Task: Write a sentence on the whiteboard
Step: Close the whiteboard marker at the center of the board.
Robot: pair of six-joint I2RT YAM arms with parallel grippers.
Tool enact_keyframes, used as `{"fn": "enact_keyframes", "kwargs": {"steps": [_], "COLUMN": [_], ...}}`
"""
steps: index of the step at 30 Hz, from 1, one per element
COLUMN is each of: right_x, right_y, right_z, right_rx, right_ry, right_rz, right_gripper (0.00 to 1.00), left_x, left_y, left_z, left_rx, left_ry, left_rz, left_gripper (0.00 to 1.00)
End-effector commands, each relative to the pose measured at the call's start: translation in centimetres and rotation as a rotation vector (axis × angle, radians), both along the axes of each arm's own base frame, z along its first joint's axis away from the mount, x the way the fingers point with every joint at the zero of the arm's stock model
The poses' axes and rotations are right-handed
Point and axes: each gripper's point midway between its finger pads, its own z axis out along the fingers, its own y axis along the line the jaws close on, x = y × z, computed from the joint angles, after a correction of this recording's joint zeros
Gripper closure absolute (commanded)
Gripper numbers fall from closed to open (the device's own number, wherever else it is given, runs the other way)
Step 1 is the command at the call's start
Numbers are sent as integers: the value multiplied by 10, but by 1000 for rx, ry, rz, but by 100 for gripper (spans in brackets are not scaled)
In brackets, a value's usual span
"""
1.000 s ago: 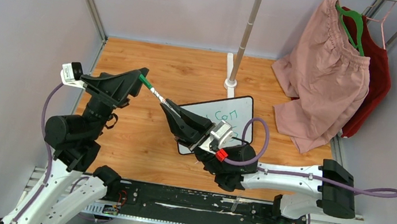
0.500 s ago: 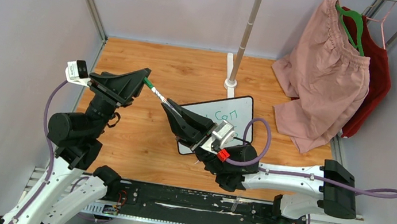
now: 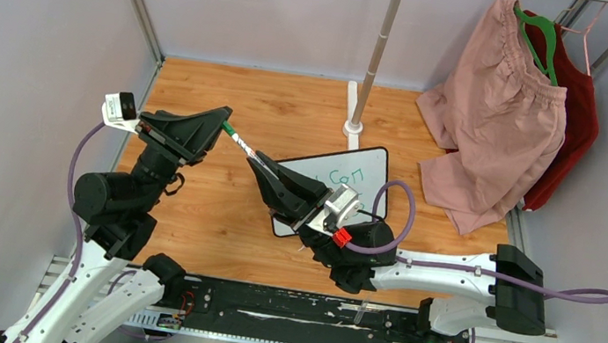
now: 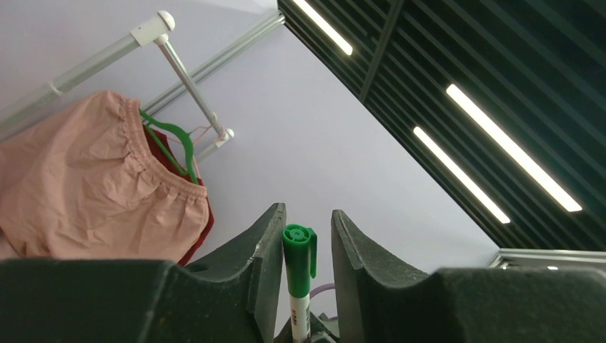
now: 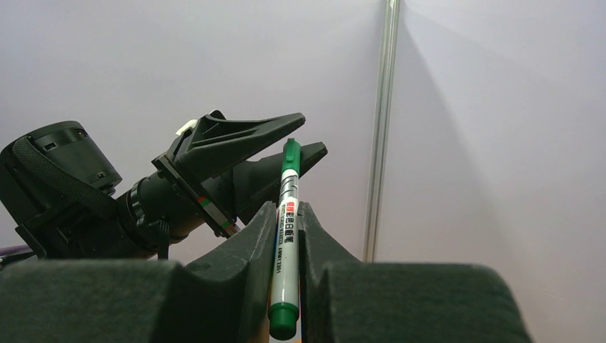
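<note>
- The surface (image 3: 216, 204) is of orange-brown wood, closed in by pale grey-lilac walls (image 3: 32, 56) with thin metal posts at the corners.
- At the far side a clothes rack pole (image 3: 376, 57) stands on the wood. To the right of it hang a pink garment (image 3: 494, 117) and a dark red garment (image 3: 578, 119), with a green hanger (image 3: 542, 34) above them.
- The whiteboard (image 3: 372, 165) lies on the surface near the middle, just in front of the pole's foot. Its near-left part is hidden under the right arm.
- Of the sentence (image 3: 346, 177) only a green word like "Can" shows; the rest is covered.
- The right arm reaches from the right across the board toward the left, and the right claw (image 3: 254, 163) is clenched on a green marker (image 5: 286, 243), which points up and left — away from the board.
- The left arm is raised and bent, with the left claw (image 3: 222, 124) turned to the right to meet the marker's far end.
- The green cap (image 4: 299, 250) stands between the left claw's fingers (image 4: 268, 243) — I cannot tell if they press on it, since a thin gap shows on one side.
</note>
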Motion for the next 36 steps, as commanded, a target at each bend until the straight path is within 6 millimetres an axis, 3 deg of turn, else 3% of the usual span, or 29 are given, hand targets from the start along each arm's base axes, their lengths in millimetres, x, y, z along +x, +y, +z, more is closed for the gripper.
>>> {"fn": "enact_keyframes", "kwargs": {"steps": [1, 9, 12, 13, 36], "right_x": [-3, -2, -1, -1, 4], "right_y": [-9, -9, -9, -9, 7], "right_z": [14, 14, 14, 14, 18], "right_rx": [64, 63, 62, 63, 47], "right_ry": [-2, 2, 1, 3, 14], "right_rz": [9, 1, -1, 0, -16], "right_gripper": [100, 100, 100, 100, 100], "left_x": [-5, -6, -6, -6, -11], "left_y": [-2, -4, -5, -5, -26], "left_z": [1, 1, 1, 0, -15], "left_rx": [4, 7, 12, 14, 44], "left_ry": [-23, -23, -23, -24, 7], "left_rz": [-18, -27, -35, -33, -126], "left_gripper": [69, 75, 98, 100, 100]}}
